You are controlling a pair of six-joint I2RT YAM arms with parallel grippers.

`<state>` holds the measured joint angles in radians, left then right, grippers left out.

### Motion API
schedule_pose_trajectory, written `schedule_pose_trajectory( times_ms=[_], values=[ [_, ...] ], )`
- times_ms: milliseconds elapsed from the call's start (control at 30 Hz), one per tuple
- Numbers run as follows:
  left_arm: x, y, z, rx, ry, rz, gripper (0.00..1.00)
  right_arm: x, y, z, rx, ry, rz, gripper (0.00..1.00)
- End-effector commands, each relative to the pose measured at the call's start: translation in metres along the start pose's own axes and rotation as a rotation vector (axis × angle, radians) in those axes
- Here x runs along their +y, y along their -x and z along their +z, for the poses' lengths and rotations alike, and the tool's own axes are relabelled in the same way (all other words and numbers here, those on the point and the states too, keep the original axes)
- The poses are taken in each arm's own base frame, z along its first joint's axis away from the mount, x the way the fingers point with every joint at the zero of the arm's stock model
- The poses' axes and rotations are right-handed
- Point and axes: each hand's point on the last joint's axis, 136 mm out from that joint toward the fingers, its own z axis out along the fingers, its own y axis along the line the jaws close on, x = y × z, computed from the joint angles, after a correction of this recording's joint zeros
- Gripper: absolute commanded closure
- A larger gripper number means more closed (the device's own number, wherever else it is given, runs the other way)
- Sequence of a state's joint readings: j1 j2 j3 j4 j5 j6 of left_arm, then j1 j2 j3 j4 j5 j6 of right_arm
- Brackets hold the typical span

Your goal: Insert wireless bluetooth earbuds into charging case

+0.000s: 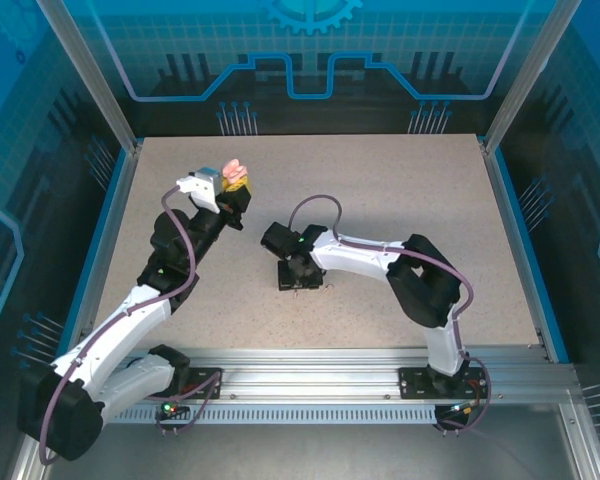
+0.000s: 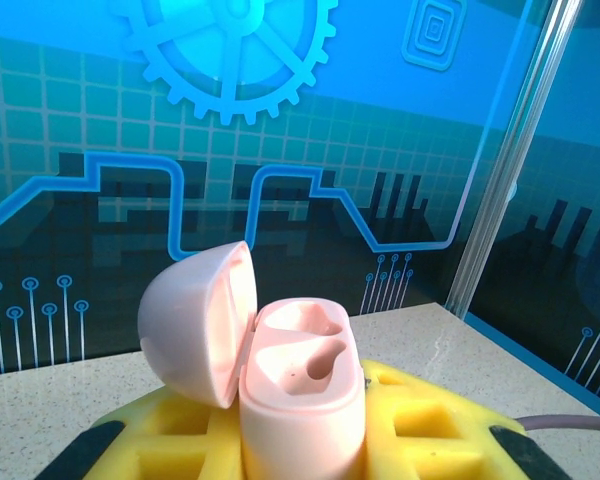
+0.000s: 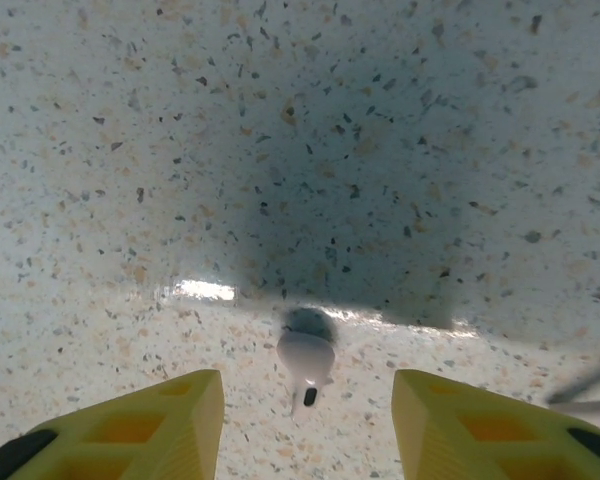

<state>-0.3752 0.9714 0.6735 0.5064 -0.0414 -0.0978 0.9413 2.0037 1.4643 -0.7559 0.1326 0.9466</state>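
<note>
Pick-up judged in hand: a white earbud [image 3: 306, 355], low centre on the bench [image 3: 280, 150], is flanked by the parted right jaws, the open charging case [image 2: 302, 400] being gripped in the left jaws; gentle, centred closing is needed

**Arm and gripper status**

Left arm [image 1: 140, 305] is extended forward and raised. Left gripper [image 1: 237, 184] is clamped on the charging case [image 2: 302, 385]. Right arm [image 1: 380, 255] is folded inward, and right gripper [image 3: 305, 395] is pointed straight down, jaws held apart.
</note>
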Motion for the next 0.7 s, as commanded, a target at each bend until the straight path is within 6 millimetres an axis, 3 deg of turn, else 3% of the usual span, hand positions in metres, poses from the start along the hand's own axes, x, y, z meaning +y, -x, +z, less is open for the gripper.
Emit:
schedule_pose_trajectory(
  times_ms=[0,667],
  values=[
    [0.000,0.022,-0.005,-0.071,0.010,0.024,1.00,-0.005,-0.007,0.008,0.024,-0.073,0.019,0.53],
    [-0.001,0.019,-0.008,-0.073,0.001,0.015,1.00,-0.005,-0.009,0.030,0.044,-0.139,0.019,0.62]
  ],
)
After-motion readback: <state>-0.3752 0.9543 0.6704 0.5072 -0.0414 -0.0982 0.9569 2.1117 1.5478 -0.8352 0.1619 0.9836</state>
